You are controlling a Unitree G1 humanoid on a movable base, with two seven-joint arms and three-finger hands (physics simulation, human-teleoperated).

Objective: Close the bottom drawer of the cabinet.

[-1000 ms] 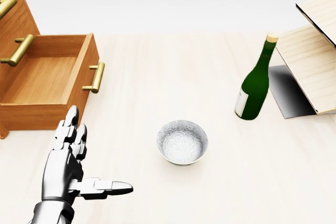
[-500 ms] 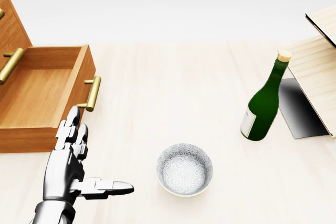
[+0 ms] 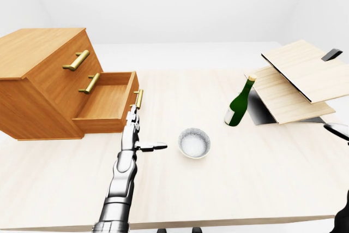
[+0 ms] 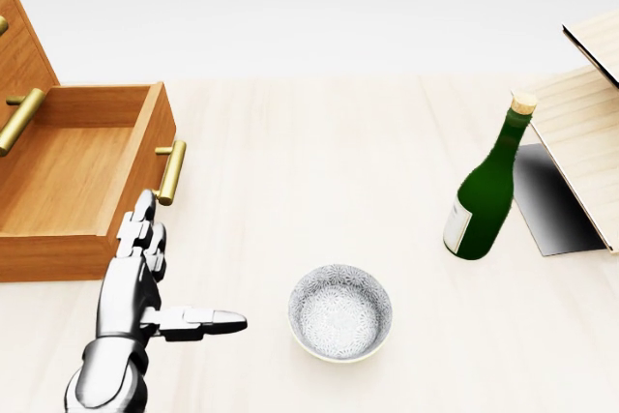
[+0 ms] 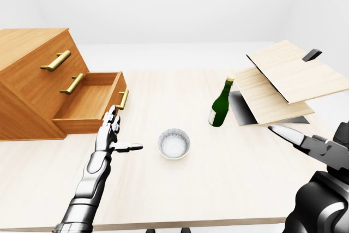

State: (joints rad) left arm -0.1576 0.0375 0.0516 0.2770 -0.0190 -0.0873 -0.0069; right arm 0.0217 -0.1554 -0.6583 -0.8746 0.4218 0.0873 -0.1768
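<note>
Left hand (image 4: pixel 135 287) is reaching wide open — bottom drawer (image 4: pixel 82 176) gaping just beyond its fingertips; push flat on its handle (image 4: pixel 171 172).
Right hand (image 5: pixel 305 144) is idling open.

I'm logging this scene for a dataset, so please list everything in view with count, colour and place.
cabinet: one, brown wood, left of the left-eye view, on the table.
bottom drawer: one, brown wood with a brass handle, pulled open toward the right.
upper drawer handles: two, brass, on the cabinet's face.
bowl: one, white speckled, table middle.
bottle: one, dark green with a cork, upright, right of the bowl.
boards: two, pale wood, stacked at a slant, far right.
table: one, pale wood.
left robot hand: one, silver, open, fingertips near the drawer handle.
right robot hand: one, dark, open, lower right of the right-eye view.
</note>
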